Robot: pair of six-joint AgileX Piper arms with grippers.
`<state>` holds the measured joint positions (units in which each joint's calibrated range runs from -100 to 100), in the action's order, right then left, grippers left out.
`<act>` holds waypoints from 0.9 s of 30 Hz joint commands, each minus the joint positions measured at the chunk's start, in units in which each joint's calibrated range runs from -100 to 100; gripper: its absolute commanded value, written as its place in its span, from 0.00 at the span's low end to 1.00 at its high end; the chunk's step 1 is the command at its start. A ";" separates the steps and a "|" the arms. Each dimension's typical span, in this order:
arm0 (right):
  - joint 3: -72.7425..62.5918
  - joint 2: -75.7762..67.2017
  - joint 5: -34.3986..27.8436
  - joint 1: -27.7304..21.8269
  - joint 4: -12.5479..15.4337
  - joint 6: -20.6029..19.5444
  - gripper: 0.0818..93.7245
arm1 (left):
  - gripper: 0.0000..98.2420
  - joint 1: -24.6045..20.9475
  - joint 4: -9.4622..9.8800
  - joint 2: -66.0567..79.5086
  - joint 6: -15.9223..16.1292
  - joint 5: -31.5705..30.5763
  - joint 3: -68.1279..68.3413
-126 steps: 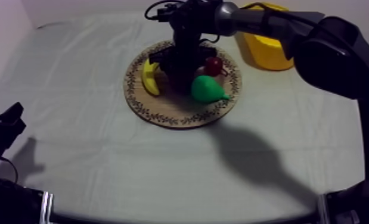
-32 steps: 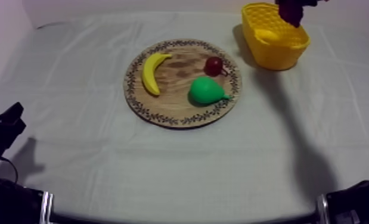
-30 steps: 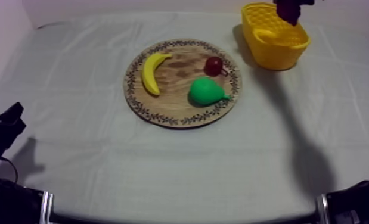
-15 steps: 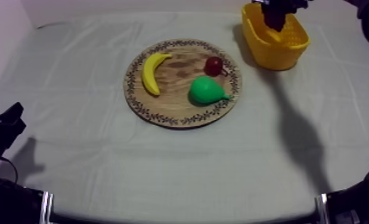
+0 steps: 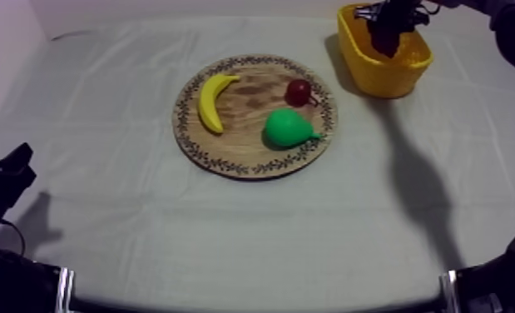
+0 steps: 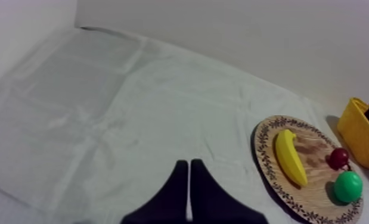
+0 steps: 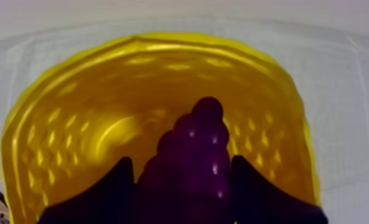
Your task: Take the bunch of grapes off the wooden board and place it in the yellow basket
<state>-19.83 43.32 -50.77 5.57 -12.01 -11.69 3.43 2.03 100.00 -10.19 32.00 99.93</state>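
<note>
The dark purple bunch of grapes (image 7: pixel 194 156) hangs inside the yellow basket (image 7: pixel 97 119), and my right gripper (image 7: pixel 182 162) is shut on it, one black finger (image 7: pixel 116 186) at each side. From above, the right gripper (image 5: pixel 388 30) reaches down into the basket (image 5: pixel 387 68) at the table's far right. The round wooden board (image 5: pixel 248 150) lies mid-table, apart from the basket. My left gripper (image 6: pixel 188 177) is shut on nothing, its fingers together as a narrow wedge over bare cloth, low at the left (image 5: pixel 9 173).
On the board lie a banana (image 5: pixel 210 101), a green pear (image 5: pixel 287 127) and a small red fruit (image 5: pixel 299 91). In the left wrist view the board (image 6: pixel 269 156), banana (image 6: pixel 290 158) and basket (image 6: pixel 358 142) sit well to the right of the fingers.
My right gripper lifted the grapes off the board, carried them to the far right, and in the last half second lowered them into the basket. The left arm has stayed put.
</note>
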 commanded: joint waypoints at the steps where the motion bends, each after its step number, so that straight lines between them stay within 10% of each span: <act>1: 0.50 -0.35 0.21 0.12 -0.18 -0.23 0.20 | 0.00 0.01 -0.01 0.00 0.01 0.01 -0.04; 7: 1.84 -1.22 1.04 0.35 -0.68 -0.80 0.27 | 0.00 0.01 -0.01 0.00 0.01 0.01 -0.04; 16: 3.86 -2.70 3.61 0.26 -1.06 -0.84 0.75 | 0.00 0.01 -0.01 0.00 0.01 0.01 -0.04; 27: 7.16 -4.46 6.86 0.02 -1.50 -1.21 0.74 | 0.00 0.01 -0.01 0.00 0.01 0.01 -0.04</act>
<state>-12.85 38.97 -44.10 5.58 -13.28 -12.76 3.43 2.03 100.00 -10.19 32.00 99.93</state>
